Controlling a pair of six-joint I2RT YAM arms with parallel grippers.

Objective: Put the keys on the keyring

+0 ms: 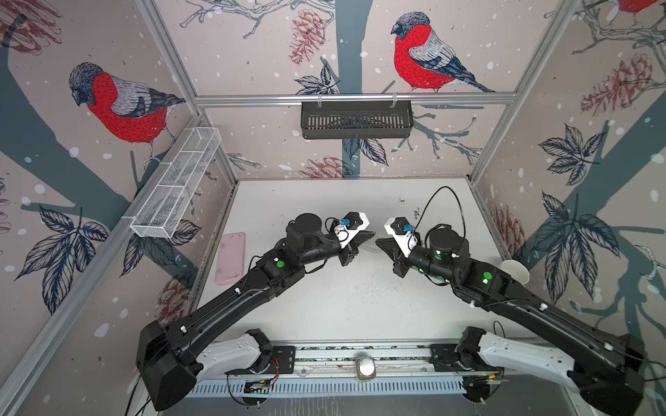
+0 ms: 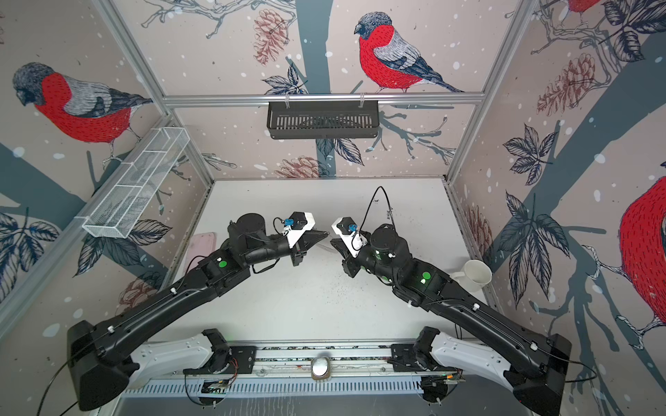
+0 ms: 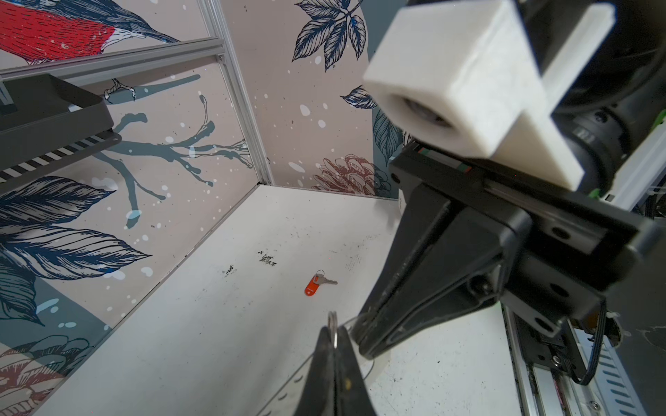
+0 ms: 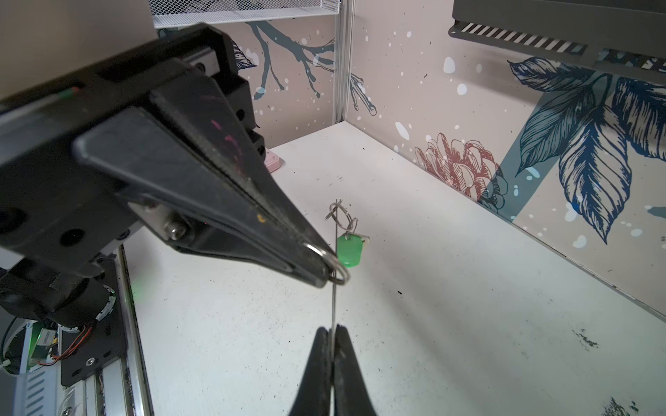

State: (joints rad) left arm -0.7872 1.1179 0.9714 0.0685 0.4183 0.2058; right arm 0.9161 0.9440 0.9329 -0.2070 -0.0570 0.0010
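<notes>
The green-tagged key (image 4: 347,252) is seen only from the right wrist, hung on the keyring (image 4: 332,299) clamped by the right gripper (image 4: 329,333); a ring (image 4: 338,268) is pinched by the left gripper (image 4: 326,277). The red-tagged key (image 3: 319,284), on the table (image 3: 216,342), is shown only from the left wrist.

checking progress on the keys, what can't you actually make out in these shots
- keyring: right wrist view, edge-on in the right gripper, only a thin line; shape unreadable.
- ring in the left gripper, same view: unclear if threaded on the keyring.
- green-tag key, same view: blade mostly behind its tag.
- red-tag key: tiny in left wrist view; not seen in both top views.
</notes>
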